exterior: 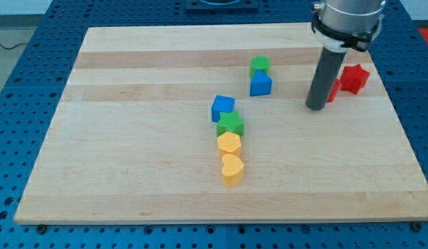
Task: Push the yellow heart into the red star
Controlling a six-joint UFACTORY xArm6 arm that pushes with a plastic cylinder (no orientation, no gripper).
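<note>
The yellow heart (232, 169) lies at the lower middle of the wooden board, at the bottom end of a short column of blocks. The red star (354, 78) sits near the view's right edge of the board. My tip (315, 107) rests on the board to the left of the red star, far up and right of the yellow heart. A second red block (333, 90), shape unclear, is partly hidden behind my rod, between the tip and the star.
Above the heart in the column are a yellow hexagon-like block (229, 144), a green block (231, 125) and a blue block (223, 107). A green cylinder (260, 66) and a blue triangular block (261, 84) stand at upper middle. The board (131, 138) lies on a blue perforated table.
</note>
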